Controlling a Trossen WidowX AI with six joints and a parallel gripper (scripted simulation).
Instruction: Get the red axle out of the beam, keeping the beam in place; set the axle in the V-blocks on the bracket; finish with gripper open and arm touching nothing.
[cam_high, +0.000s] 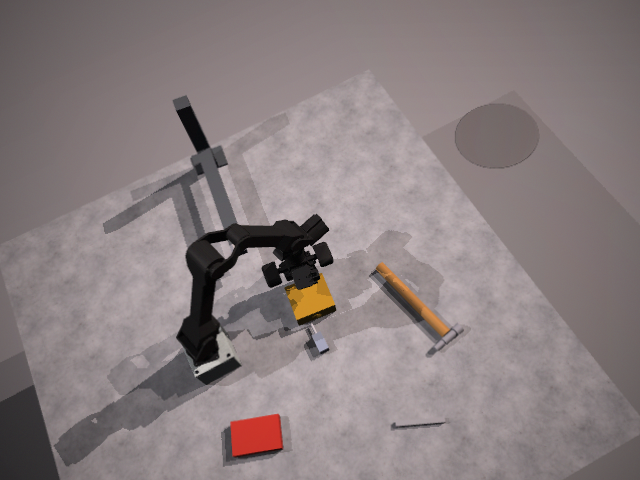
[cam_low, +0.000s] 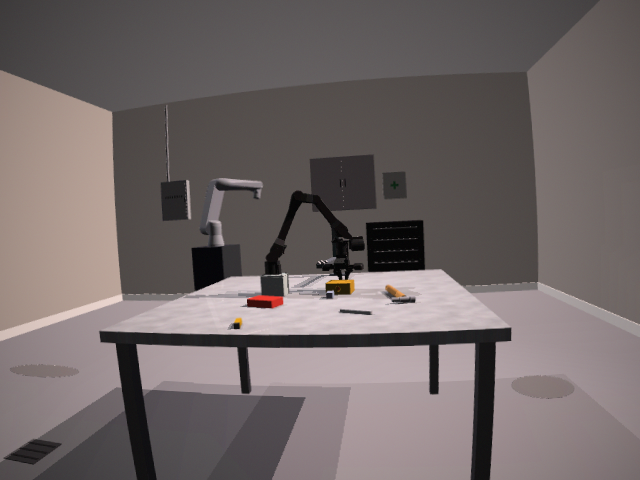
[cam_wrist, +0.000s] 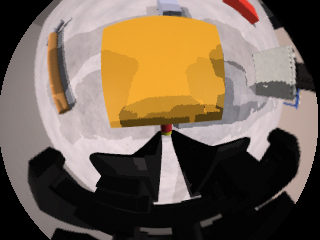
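Reaching arm, top view: the black jointed arm (cam_high: 202, 297) (cam_low: 289, 219) bends over the yellow-orange rectangular block (cam_high: 313, 300) (cam_low: 339, 287) (cam_wrist: 162, 70); its gripper (cam_high: 305, 279) (cam_low: 344, 277) (cam_wrist: 166, 134) is at one end, fingertips hidden.
Pale-blue small block, top view: this piece (cam_high: 320, 343) (cam_low: 329, 295) (cam_wrist: 170, 7) lies near the opposite end.
Hammer, top view: an orange-handled hammer with a grey head (cam_high: 413, 299) (cam_low: 394, 291) (cam_wrist: 56, 75) lies well apart.
Red flat box, top view: it (cam_high: 256, 435) (cam_low: 264, 301) (cam_wrist: 242, 10) lies on the table (cam_high: 491, 403) (cam_low: 306, 339).
Fingers, exterior view: they point down beside the yellow-orange block, which rests on the table.
Red axle, wrist view: the short red round end (cam_wrist: 166, 128) juts from the block's near face, the rest hidden.
Gripper, wrist view: nearly closed, its fingertips pinch that end.
V-blocks and bracket, all views: cannot tell which piece they are.
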